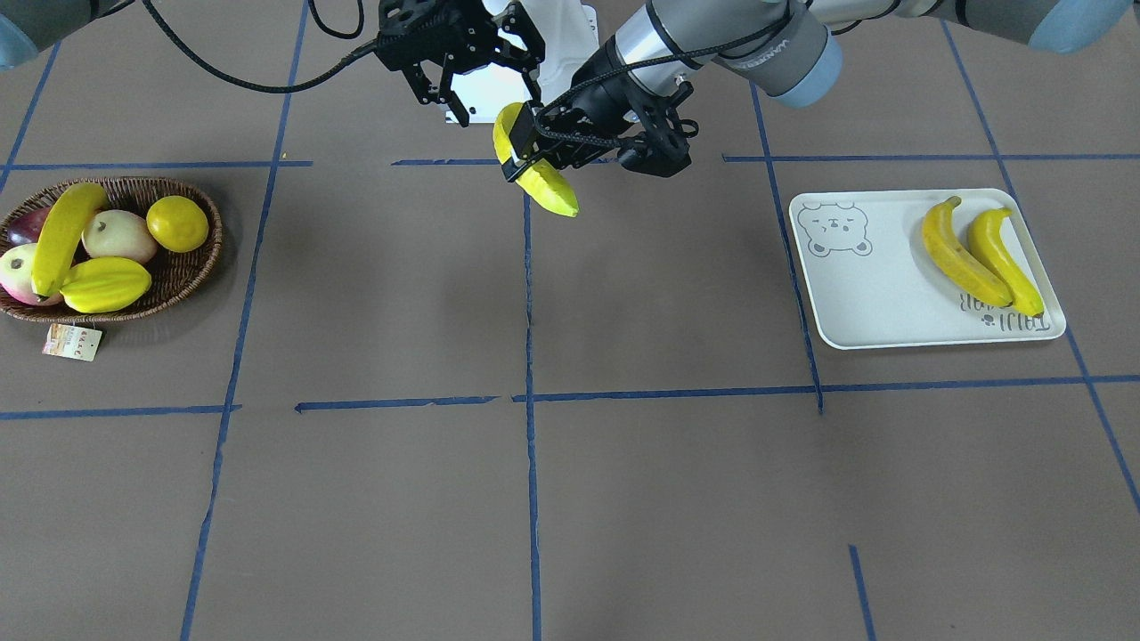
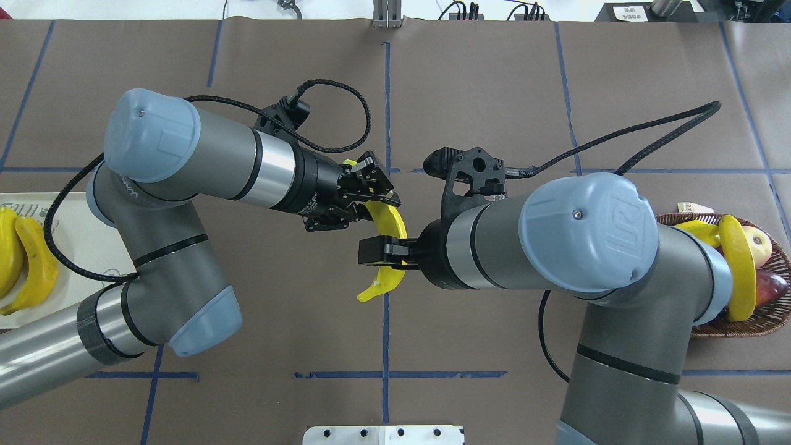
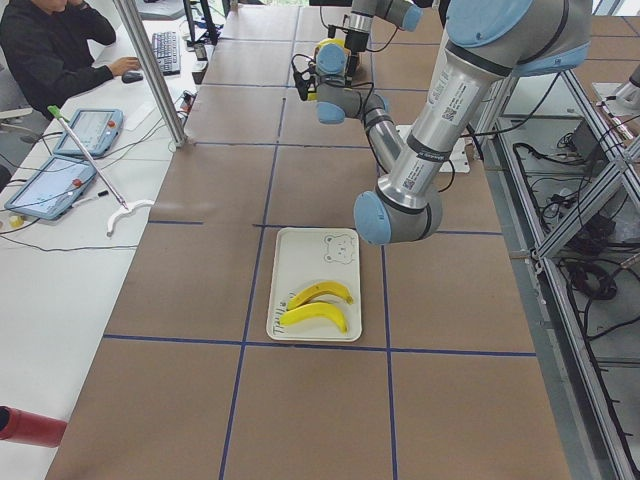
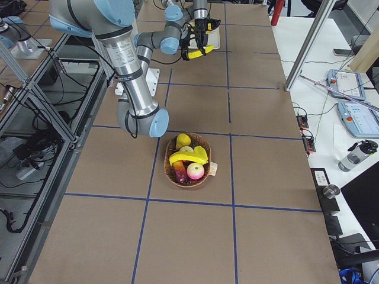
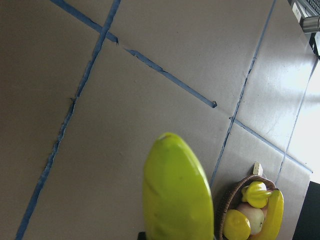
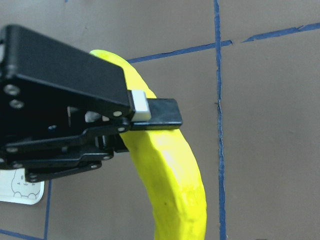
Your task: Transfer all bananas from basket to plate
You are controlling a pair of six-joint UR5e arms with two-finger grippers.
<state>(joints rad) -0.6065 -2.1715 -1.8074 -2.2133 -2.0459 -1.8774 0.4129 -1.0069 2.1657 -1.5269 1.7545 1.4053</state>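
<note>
Left tool point(image 1: 527, 153) is gripping a banana point(image 1: 552, 191) above the surface's point(image 1: 668, 499) middle; right tool point(image 2: 372, 252) is hanging open beside it. Two bananas point(image 1: 962, 258) are lying on the plate point(image 1: 855, 303), another banana point(image 1: 61, 233) in the basket point(image 1: 191, 276)

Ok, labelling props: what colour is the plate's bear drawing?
Grey, on the off-white plate; clearest in the front-facing view.

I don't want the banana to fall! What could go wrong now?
The left gripper pinches the held banana near one end, up above the table. It looks glossy, so it might swivel or slip out on the way to the plate.
The right gripper hangs open close beside that banana and might bump it as the arms part.
Two bananas already lie on one side of the plate; a careless drop might knock them.
</note>
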